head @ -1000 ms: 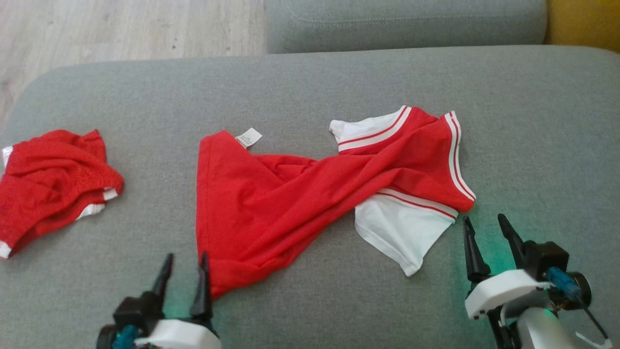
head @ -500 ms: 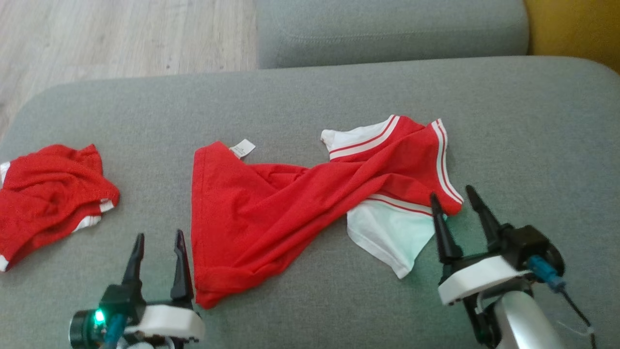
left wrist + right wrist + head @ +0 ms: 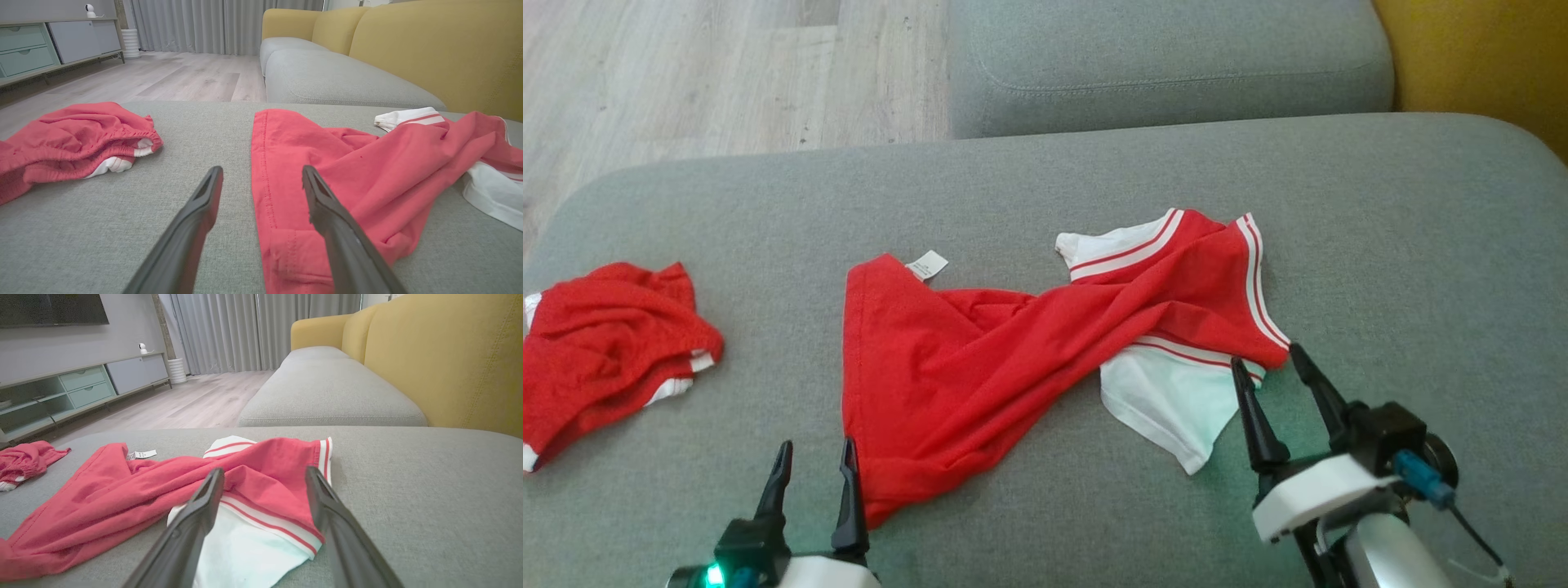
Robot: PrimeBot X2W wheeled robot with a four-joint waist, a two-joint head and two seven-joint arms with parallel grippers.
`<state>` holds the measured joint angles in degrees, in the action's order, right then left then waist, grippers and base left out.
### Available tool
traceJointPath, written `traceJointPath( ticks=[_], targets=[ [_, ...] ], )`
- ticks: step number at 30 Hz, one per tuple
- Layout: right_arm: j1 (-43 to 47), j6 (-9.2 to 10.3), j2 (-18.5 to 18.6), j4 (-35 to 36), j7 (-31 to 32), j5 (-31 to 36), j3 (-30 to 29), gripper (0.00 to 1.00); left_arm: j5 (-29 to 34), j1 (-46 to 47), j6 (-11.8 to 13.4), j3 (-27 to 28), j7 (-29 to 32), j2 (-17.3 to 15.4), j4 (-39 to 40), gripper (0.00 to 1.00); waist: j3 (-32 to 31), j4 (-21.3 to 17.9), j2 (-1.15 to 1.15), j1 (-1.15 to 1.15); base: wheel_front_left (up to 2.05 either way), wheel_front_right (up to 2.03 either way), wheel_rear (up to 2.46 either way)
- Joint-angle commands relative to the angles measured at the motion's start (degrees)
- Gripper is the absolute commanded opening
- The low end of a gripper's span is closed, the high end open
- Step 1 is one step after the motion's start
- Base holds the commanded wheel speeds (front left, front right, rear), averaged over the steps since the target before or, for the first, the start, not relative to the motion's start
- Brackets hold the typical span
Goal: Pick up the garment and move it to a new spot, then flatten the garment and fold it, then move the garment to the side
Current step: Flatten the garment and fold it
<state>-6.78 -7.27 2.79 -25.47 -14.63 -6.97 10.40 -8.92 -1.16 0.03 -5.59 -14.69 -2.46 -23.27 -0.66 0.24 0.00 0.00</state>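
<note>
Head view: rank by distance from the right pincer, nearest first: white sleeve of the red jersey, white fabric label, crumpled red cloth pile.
From the right pincer:
1. White sleeve of the red jersey, just left of the fingertips.
2. White fabric label, mid-cushion, at the jersey's hem corner.
3. Crumpled red cloth pile, far left.

You're looking at soft stuff nearly everywhere. The garment is thin matt red knit cloth with smooth white sleeves and a stitched hem. Its little label could be woven tape or paper, can't tell which. The crumpled red piece looks coarser, sort of ribbed. The seat cushion is rough grey woven fabric, and the backrest is a finer yellow cloth. Your left gripper and right gripper have matt dark plastic fingers on smooth white shells. The floor is pale wood grain with a low sheen.
</note>
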Motion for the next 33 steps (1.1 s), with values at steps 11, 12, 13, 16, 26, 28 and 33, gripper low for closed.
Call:
traceJointPath(
  ticks=[11, 12, 13, 16, 26, 28, 33],
  targets=[
    [0.3, -0.22, 0.1, 0.7, -0.4, 0.7, -0.6, 1.0, -5.2, 1.1, -1.6, -0.9, -0.3, -0.4, -1.1, 1.0, 0.0, 0.4, 0.0, 0.0, 0.0, 0.0, 0.0],
    [0.4, -0.22, 0.1, 0.6, -0.4, 0.8, -0.8, 1.0, -6.0, 1.1, -1.8, -1.4, -0.3, -0.4, -1.7, 1.0, 0.0, 0.4, 0.0, 0.0, 0.0, 0.0, 0.0],
    [0.5, -0.22, 0.1, 0.5, -0.4, 0.9, -1.0, 1.0, -6.9, 1.1, -2.0, -1.8, -0.3, -0.4, -2.4, 1.0, 0.0, 0.4, 0.0, 0.0, 0.0, 0.0, 0.0],
    [0.8, -0.22, 0.1, 0.4, -0.4, 1.0, -1.6, 1.0, -9.2, 0.8, -2.4, -3.4, -0.3, -0.4, -4.4, 1.0, 0.1, 0.4, 0.0, 0.0, 0.0, 0.0, 0.0],
    [0.7, -0.22, 0.1, 0.1, -0.4, 1.1, -2.0, 1.0, -15.5, 2.9, -5.0, -7.3, -0.3, -0.4, -10.8, 1.0, 0.7, -0.1, 0.0, 0.0, 0.0, 0.0, 0.0],
    [0.7, -0.22, 0.1, 0.1, -0.4, 1.2, -2.1, 1.0, -16.1, 3.6, -5.6, -7.8, -0.3, -0.4, -11.7, 1.0, 0.9, -0.2, 0.0, 0.0, 0.0, 0.0, 0.0],
    [0.5, -0.22, 0.1, -0.1, -0.4, 1.2, -2.2, 1.0, -17.0, 4.9, -6.3, -8.1, -0.3, -0.4, -12.2, 1.0, 1.2, -0.5, 0.0, 0.0, 0.0, 0.0, 0.0]
  ],
)
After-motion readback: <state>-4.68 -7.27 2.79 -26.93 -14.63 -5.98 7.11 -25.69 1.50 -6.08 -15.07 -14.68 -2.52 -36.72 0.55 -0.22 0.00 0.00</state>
